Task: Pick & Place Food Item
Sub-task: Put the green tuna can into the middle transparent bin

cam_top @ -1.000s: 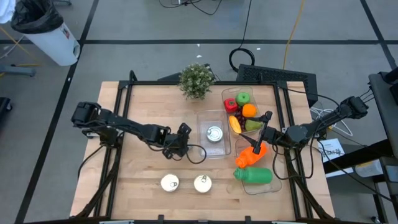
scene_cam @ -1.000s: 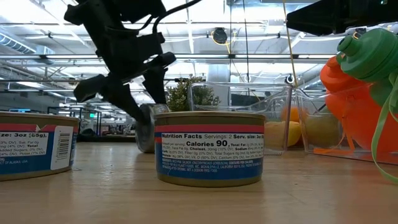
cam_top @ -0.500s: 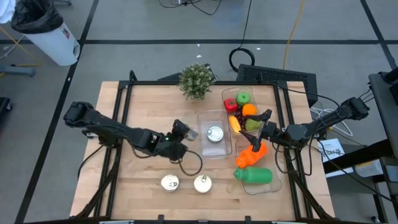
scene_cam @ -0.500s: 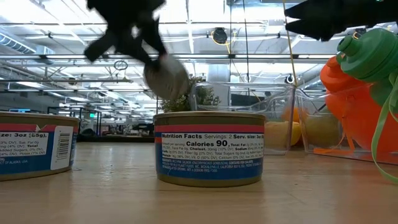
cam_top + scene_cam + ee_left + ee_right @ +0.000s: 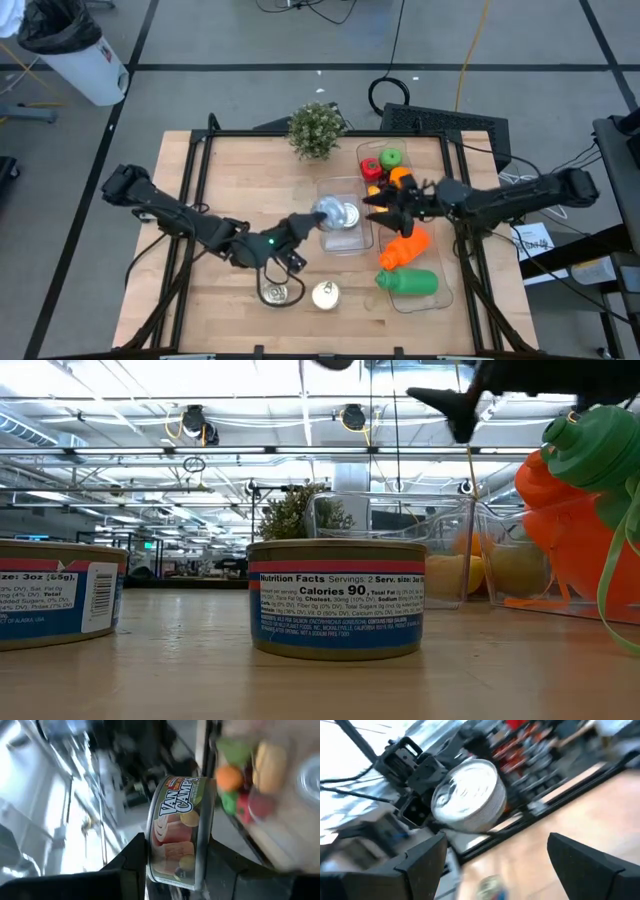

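My left gripper [image 5: 316,216] is shut on a tuna can [image 5: 326,209] with a "Van Camp's" label [image 5: 180,835]. It holds the can in the air at the left edge of a clear box [image 5: 338,246], where another can [image 5: 349,215] lies. My right gripper [image 5: 380,205] hangs open over the fruit box [image 5: 362,152], facing the held can [image 5: 467,795] with nothing between its fingers. Two more cans [image 5: 325,293] [image 5: 274,293] stand near the table's front edge, and they fill the low view [image 5: 335,598] [image 5: 55,592]. My left gripper pinches the can between its two fingers, one on each flat end, close to the rim [image 5: 150,862]. The fingers [image 5: 132,857] come about level from the table's left. The can is lifted clear and lies about flat, one flat end facing up.
A potted plant [image 5: 316,130] stands at the far edge. Fruit [image 5: 392,170] fills the box at the back right. An orange bottle [image 5: 405,248] and a green bottle [image 5: 408,282] lie in a clear tray on the right. A cable loops around the front left can.
My left gripper has taken the can off the table and carried it up and toward the clear box, turning its wrist so that the can now lies about flat. It has risen out of the low view. My right gripper has swung left over the fruit box and rolled, still open.
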Controlling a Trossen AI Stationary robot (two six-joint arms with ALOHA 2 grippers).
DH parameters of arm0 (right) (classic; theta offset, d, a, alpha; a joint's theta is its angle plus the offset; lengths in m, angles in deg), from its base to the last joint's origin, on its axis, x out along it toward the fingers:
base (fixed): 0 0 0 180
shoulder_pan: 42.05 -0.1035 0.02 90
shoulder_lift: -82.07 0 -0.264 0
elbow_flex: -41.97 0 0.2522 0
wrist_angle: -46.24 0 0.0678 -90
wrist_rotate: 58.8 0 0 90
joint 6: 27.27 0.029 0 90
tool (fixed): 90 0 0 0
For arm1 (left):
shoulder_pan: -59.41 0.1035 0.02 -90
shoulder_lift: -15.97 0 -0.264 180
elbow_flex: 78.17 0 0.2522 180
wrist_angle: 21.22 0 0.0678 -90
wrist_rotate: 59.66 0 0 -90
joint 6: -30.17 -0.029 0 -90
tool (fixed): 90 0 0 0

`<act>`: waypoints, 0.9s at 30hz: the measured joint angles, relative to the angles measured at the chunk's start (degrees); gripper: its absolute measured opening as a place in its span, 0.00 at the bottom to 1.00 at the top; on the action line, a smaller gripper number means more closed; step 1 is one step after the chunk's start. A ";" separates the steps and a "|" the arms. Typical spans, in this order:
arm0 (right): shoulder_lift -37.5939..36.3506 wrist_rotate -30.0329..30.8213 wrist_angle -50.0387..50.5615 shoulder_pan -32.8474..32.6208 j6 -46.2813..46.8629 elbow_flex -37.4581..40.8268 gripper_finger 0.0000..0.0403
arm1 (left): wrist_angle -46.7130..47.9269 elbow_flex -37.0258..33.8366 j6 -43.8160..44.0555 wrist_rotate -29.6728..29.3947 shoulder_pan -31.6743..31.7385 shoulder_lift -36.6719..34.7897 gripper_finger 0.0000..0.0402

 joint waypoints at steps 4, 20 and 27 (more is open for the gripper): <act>6.62 -9.13 -7.85 3.09 7.16 -1.14 0.81 | -8.66 -0.04 -6.89 3.38 0.03 1.95 0.32; 20.53 -18.45 -27.14 5.28 14.48 -2.57 0.72 | -13.09 -0.09 -6.88 9.06 3.22 4.64 0.32; 23.05 -24.02 -25.30 5.39 15.88 -6.60 0.55 | -10.59 -0.09 -5.75 8.29 3.47 4.43 0.32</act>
